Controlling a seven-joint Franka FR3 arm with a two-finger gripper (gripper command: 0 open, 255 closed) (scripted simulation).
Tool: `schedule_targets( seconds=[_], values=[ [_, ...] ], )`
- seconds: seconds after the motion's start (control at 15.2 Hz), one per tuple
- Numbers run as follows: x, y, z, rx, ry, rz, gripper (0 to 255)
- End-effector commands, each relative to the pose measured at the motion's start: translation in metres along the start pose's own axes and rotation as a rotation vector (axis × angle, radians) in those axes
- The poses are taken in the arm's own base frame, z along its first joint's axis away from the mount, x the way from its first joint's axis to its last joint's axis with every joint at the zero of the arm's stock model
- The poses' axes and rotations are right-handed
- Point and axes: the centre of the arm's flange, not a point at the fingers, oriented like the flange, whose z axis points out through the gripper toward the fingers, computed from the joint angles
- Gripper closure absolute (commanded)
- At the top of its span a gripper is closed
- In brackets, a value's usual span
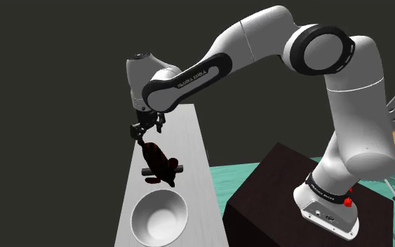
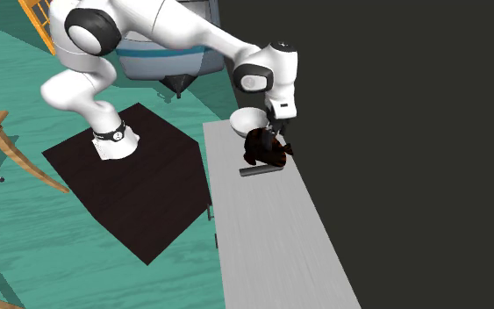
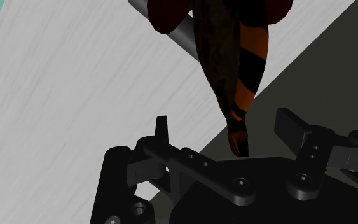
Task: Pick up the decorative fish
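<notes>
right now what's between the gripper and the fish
Nothing: in the wrist view the fish has its tail inside the open gripper, bare gaps either side.

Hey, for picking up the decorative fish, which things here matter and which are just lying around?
For the job: the dark, orange-striped fish; the open gripper, one of its fingers on either side of the fish's tail.
Just lying about: the white bowl; the dark rod beside the fish; both on the grey table.
</notes>
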Motion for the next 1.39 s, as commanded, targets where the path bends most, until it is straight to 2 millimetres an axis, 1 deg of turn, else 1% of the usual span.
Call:
schedule_targets(
  seconds=[0.0,0.07,0.53,0.66,0.73,1.32],
  values=[
    [0.015,-0.017,0.015,0.000,-0.003,-0.001,0],
    [0.021,-0.024,0.021,0.001,-0.005,-0.002,0],
    [0.019,-0.025,0.058,0.001,-0.005,-0.002,0],
    [0.019,-0.025,0.061,0.001,-0.005,-0.002,0],
    [0.019,-0.025,0.061,0.001,-0.005,-0.002,255],
    [0.019,-0.025,0.061,0.001,-0.005,-0.002,255]
  ],
)
